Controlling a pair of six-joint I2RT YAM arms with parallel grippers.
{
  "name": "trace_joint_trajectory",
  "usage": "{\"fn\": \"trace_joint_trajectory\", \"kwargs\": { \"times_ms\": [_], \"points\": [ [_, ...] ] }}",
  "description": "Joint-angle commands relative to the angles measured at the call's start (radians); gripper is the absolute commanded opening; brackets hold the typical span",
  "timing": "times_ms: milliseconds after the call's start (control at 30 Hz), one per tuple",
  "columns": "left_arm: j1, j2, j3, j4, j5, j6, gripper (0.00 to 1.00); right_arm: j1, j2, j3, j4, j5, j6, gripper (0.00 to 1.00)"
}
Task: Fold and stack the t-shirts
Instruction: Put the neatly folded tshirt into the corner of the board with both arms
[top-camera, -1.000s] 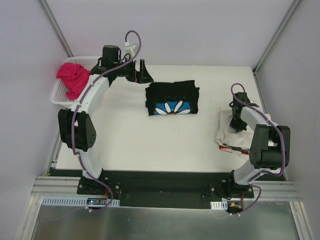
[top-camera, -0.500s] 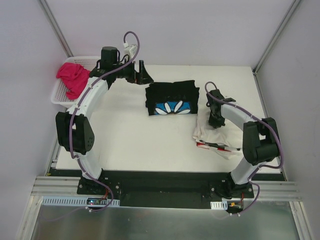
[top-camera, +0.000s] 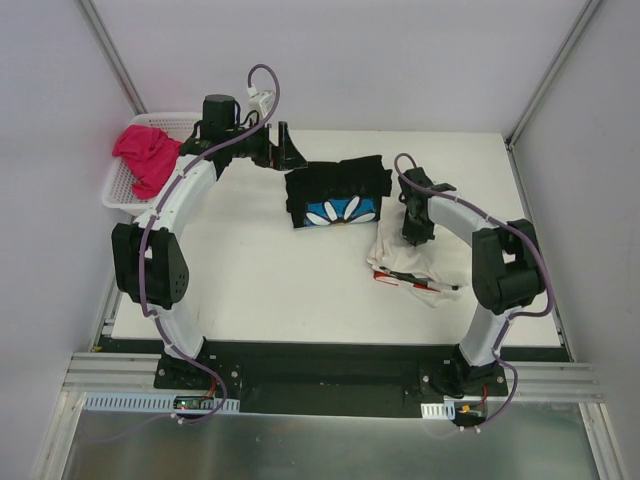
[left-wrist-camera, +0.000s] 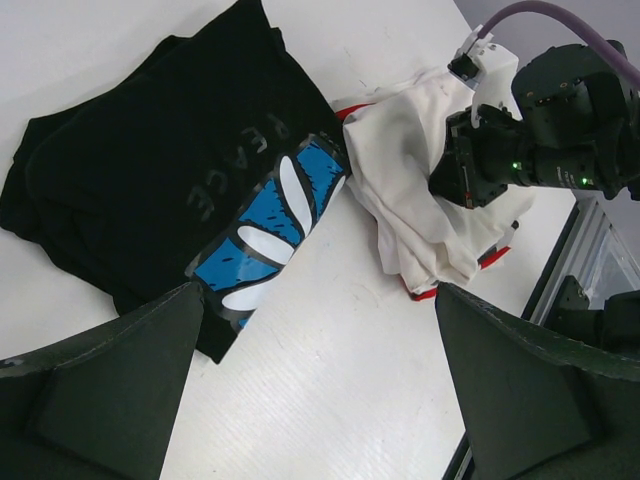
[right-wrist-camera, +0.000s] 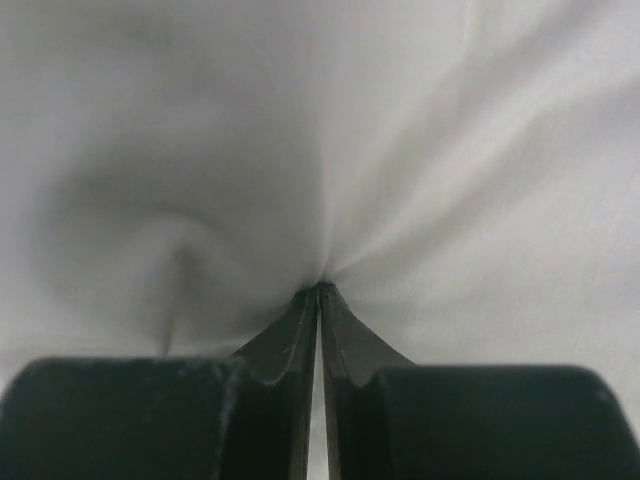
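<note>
Dragged left since a second ago, cream t-shirt now butts the black t-shirt at centre; left to right: pink t-shirt in basket, my left gripper jaws wide apart, my right gripper clamped on the cream cloth.

The black tee carries a white daisy on blue; the cream tee shows red.
</note>
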Motion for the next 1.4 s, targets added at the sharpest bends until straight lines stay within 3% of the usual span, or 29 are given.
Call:
{"fn": "trace_joint_trajectory", "kwargs": {
  "times_ms": [0,67,167,300,400,567,633,700,800,867,1367],
  "points": [
    [0.003,-0.01,0.002,0.032,0.008,0.005,0.99,-0.013,-0.049,-0.022,0.009,-0.053,0.01,0.13],
    [0.002,0.022,0.011,0.032,0.004,0.008,0.99,-0.028,-0.102,-0.004,-0.02,-0.056,0.006,0.23],
    [0.002,0.096,0.037,0.032,0.018,0.013,0.99,-0.051,-0.178,0.063,-0.058,-0.059,-0.026,0.29],
    [0.002,0.176,0.072,0.032,0.013,-0.003,0.99,-0.045,-0.172,0.279,-0.126,-0.148,-0.054,0.37],
    [0.013,0.199,0.101,0.032,0.01,-0.013,0.99,0.01,-0.149,0.307,-0.094,-0.249,-0.06,0.51],
    [0.034,0.164,0.103,0.032,-0.01,-0.009,0.99,0.085,-0.024,0.274,0.073,-0.381,-0.023,0.55],
    [0.046,0.138,0.095,0.032,-0.013,-0.009,0.99,0.096,0.033,0.312,0.105,-0.424,-0.022,0.52],
    [0.054,0.118,0.087,0.032,-0.03,-0.007,0.99,0.101,0.116,0.359,0.113,-0.452,-0.016,0.42],
    [0.069,0.073,0.071,0.032,-0.042,-0.001,0.99,0.102,0.209,0.464,0.106,-0.461,-0.019,0.16],
    [0.08,0.044,0.063,0.032,-0.055,-0.004,0.99,0.102,0.274,0.546,0.089,-0.451,-0.025,0.04],
    [0.1,-0.046,0.006,0.03,-0.107,0.017,0.99,0.104,0.506,0.719,0.012,-0.524,0.006,0.03]
  ]
}}
